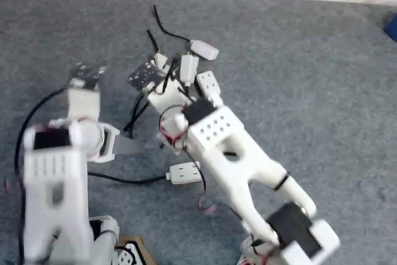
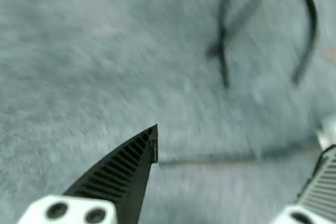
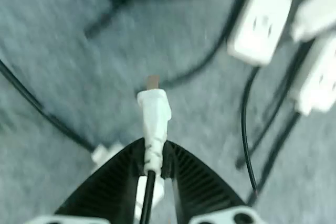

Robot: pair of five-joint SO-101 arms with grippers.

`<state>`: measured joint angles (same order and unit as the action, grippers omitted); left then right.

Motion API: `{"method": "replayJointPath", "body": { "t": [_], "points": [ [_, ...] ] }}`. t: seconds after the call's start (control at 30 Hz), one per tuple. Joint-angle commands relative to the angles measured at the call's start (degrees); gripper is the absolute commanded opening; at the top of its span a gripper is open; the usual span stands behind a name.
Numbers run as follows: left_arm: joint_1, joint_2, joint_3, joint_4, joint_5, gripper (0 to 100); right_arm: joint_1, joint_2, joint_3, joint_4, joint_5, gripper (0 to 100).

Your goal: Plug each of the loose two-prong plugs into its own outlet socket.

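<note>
Plug [image 3: 154, 114], white with two prongs, clamped at its cable end by the right claw [image 3: 155, 148]; prongs point away from the wrist over the grey counter [image 3: 58, 66]. Beyond the prongs, and apart from them, lies a white outlet socket [image 3: 260, 30] with its slots facing up and two further white bodies just beside it. Black cables [image 3: 210, 61] wind between them. Seen from above, this group sits toward the far edge of the counter, near its middle, and the right arm comes to it from the near right corner. A second, lone socket [image 1: 185, 172], also white, lies closer to the near edge, just beside the right arm, on a black cable. The left claw [image 2: 240, 145], jaws wide apart, hangs over the counter toward the left edge, apart from the group.
</note>
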<state>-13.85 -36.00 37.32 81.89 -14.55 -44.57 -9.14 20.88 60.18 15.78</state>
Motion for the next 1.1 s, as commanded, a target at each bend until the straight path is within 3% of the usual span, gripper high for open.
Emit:
{"method": "replayJointPath", "body": {
  "t": [0.0,0.07,0.47,0.73,1.07],
  "points": [
    [1.3,11.6,-16.2,10.4,-3.3,36,-3.5,-10.2,10.8,-12.3,-3.4,0.6],
    [0.4,12.3,-19.4,10.1,-3.7,31,-3.6,-14.6,16.6,-14.8,-5.1,0.6],
    [4.0,12.9,-17.0,5.5,-1.3,41,-3.6,-40.4,35.7,-13.1,-8.1,0.6],
    [15.3,12.9,-12.5,0.7,3.6,41,-3.7,-42.3,35.7,-12.5,-10.0,0.6],
    [13.6,13.0,-11.3,-3.0,3.5,41,-7.2,-42.4,34.9,-10.2,-10.5,0.6]
  ]
}}
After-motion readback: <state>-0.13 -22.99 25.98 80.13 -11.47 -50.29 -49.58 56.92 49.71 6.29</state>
